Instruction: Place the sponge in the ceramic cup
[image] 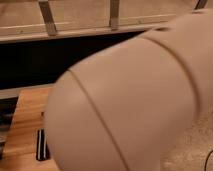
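Note:
My beige arm [135,100] fills most of the camera view, very close to the lens. It hides the sponge and the ceramic cup. The gripper is out of view behind the arm, and it is shut. Only the left strip of the wooden table [25,120] shows past the arm.
A black striped bar [42,145] lies near the table's left front edge. A dark wall with a metal railing [47,17] runs along the back. Speckled floor [195,145] shows at the lower right.

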Controlling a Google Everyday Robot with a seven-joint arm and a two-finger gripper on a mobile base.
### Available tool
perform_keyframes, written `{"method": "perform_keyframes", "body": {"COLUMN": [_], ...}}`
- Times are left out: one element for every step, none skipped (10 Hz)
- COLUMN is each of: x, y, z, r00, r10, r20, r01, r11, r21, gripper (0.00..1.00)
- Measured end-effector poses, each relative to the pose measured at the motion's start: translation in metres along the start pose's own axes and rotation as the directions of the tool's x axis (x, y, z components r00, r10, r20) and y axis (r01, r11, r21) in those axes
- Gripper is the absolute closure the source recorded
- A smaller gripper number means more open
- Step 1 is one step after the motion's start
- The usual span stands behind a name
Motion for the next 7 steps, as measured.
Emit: {"method": "perform_keyframes", "body": {"x": [0.016,0.028,0.04,0.046,0.052,0.056,0.059], "y": [-0.004,-0.007,-0.011,-0.01,-0.011,-0.01,-0.011], "z": [0.005,0.009,0.013,0.017,0.019,0.021,0.021], "r00": [1.0,0.998,0.996,0.994,0.993,0.991,0.99], "r10": [0.025,0.052,0.075,0.09,0.105,0.118,0.127], "r20": [-0.016,-0.032,-0.046,-0.055,-0.061,-0.063,-0.062], "r01": [-0.025,-0.051,-0.075,-0.09,-0.105,-0.118,-0.128], "r11": [1.0,0.999,0.997,0.996,0.994,0.993,0.992], "r21": [0.008,0.01,0.012,0.006,0.002,-0.004,-0.009], "gripper": [1.0,1.0,1.0,1.0,1.0,1.0,1.0]}}
